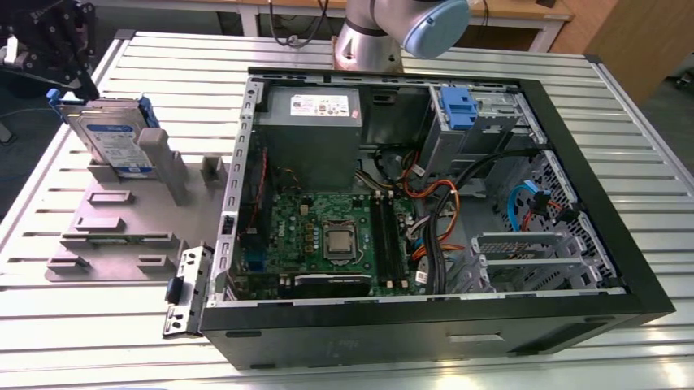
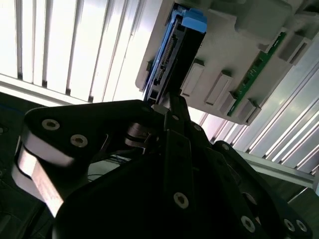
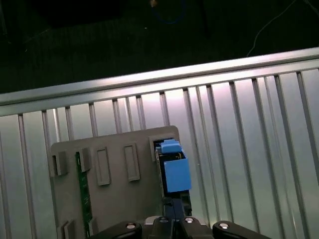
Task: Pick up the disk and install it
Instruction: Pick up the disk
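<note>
The disk (image 1: pixel 110 140) stands on edge in a slot at the far end of a grey holder plate (image 1: pixel 119 236), at the exterior view's left. It is silver-grey with a blue-and-white label and a blue carrier frame. In both wrist views I look along it end-on, its blue tab (image 3: pixel 175 172) toward the far side and the disk (image 2: pixel 168 55) edge-on. My black gripper (image 1: pixel 74 81) hangs right at the disk's upper near end. In the second wrist view the gripper (image 2: pixel 167 102) reaches the disk's connector end, and the contact itself is hidden.
An open computer case (image 1: pixel 639 268) fills the middle of the slatted metal table (image 1: pixel 607 357). Inside are a blue bracket (image 1: pixel 457 110) at the drive bay, a large grey box (image 1: pixel 309 122) and loose cables (image 1: pixel 434 187). A green memory stick (image 3: pixel 82 191) stands in the holder. The arm's base (image 1: pixel 375 41) stands behind the case.
</note>
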Robot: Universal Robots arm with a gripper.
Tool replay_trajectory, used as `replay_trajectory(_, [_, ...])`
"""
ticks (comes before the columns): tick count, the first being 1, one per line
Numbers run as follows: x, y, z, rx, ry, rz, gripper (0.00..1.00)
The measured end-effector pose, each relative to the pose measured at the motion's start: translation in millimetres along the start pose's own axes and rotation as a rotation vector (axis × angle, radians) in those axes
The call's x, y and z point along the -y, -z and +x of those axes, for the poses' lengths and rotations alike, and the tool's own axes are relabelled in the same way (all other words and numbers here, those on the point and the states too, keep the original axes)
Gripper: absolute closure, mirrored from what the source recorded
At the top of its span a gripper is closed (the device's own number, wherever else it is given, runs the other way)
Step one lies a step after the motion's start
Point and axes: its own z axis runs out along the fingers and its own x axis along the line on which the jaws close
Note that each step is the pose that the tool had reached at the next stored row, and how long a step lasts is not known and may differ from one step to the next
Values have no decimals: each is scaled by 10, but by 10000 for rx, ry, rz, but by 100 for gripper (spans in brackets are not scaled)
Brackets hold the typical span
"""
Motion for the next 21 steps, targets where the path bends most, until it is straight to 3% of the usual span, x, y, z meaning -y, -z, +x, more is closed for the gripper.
replay_trajectory(4, [0, 1, 0, 18, 2, -5, 89])
replay_trajectory(6, [0, 0, 0, 251, 16, -43, 89])
replay_trajectory(7, [1, 0, 1, 292, 22, -51, 89])
replay_trajectory(9, [0, -1, 1, 301, 61, -55, 89])
replay_trajectory(14, [1, -9, 1, 281, 582, -76, 89])
replay_trajectory(21, [16, -11, -7, 279, 612, -76, 89])
